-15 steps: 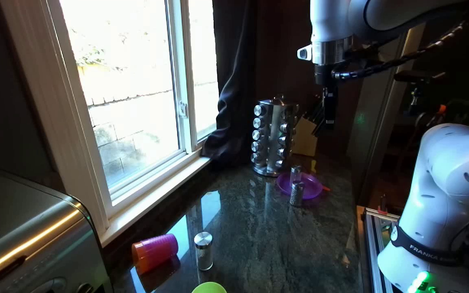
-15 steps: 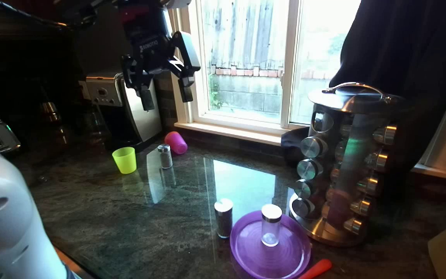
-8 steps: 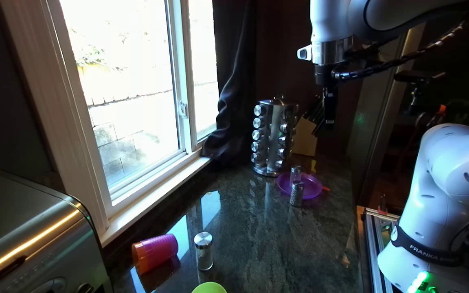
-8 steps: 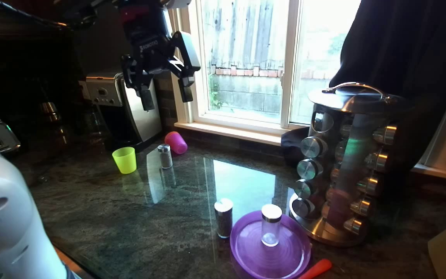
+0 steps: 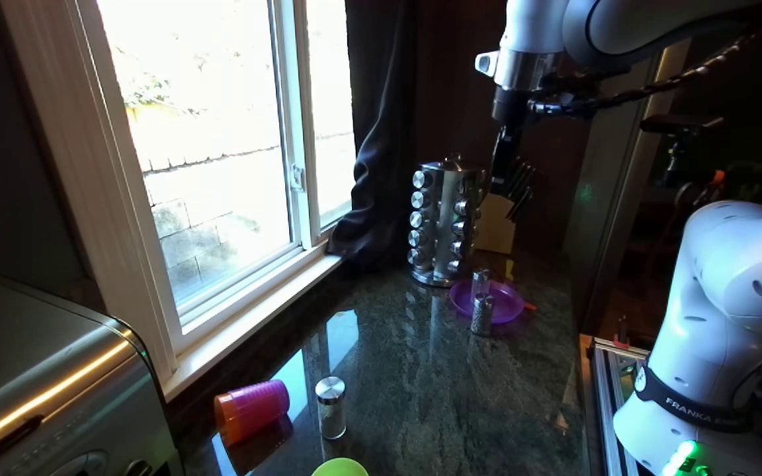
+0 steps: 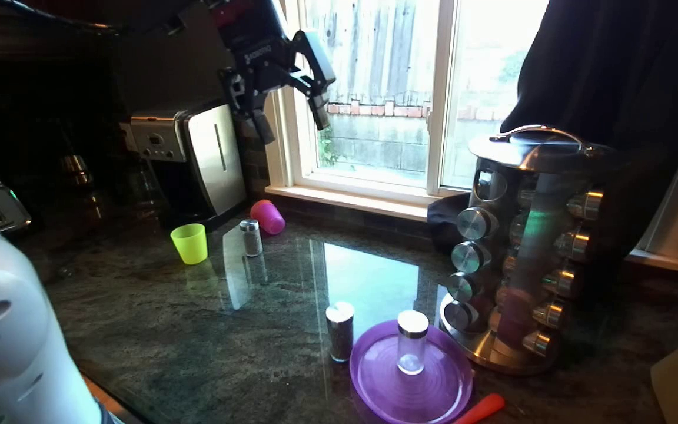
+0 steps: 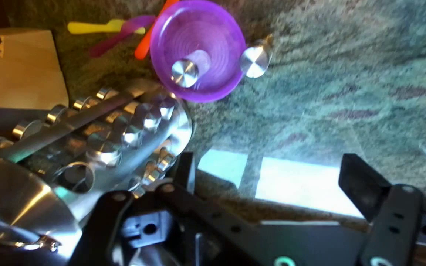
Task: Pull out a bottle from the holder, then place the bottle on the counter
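The black jointed fingers (image 6: pixel 262 126) are spread apart with nothing between them; they hang in the air above the dark green-black, glossy stone tabletop (image 6: pixel 209 330), apart from the tall, cylindrical, silvery metal holder (image 6: pixel 540 227). The task's bottle is, as I take it, one of the small, slim, clear bottles (image 6: pixel 471 257) lying on their sides in that holder, flat brushed-metal caps outward; which one is meant, I cannot tell.

Such a bottle should be light and stiff, breakable if it is glass; its cap looks smooth enough to slip; I would pinch the cap squarely across its edge, draw it straight out, then turn it upright over the tabletop.

Near the holder's foot is a round, translucent purple dish (image 6: pixel 377 377) bearing a clear metal-capped bottle (image 6: pixel 412 347); a dark-filled bottle (image 6: pixel 340 333) stands just beside the dish; both could hamper a low approach. An orange-red utensil (image 6: pixel 486 407) lies by the dish; a pale wooden knife block (image 7: pixel 20 70) and a black curtain (image 6: pixel 586 70) hem the holder in; the arched chrome handle (image 6: pixel 542 128) on its lid could foul fingers coming from above.
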You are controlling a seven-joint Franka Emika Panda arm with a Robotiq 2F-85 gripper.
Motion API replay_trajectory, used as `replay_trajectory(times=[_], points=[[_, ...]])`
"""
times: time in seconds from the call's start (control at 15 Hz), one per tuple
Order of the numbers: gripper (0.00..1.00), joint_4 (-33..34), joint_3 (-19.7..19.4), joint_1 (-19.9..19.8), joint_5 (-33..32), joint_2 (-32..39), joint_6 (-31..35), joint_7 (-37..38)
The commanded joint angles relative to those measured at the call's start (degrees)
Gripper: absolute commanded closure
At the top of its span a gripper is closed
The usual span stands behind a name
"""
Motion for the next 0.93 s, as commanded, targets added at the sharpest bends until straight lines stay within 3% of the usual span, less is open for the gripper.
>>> replay_trajectory(times=[0.0, 0.47, 0.53, 0.87], points=[[0.00, -1.6, -3.4, -3.0, -2.6, 1.0, 12.0, 2.6], [0.00, -5.9, -10.7, -14.3, -6.5, 8.0, 25.8, 1.9], [0.00, -4.5, -8.7, -12.8, -4.5, 5.3, 22.6, 1.1], [0.00, -5.4, -9.9, -14.9, -4.9, 8.3, 24.9, 0.9]])
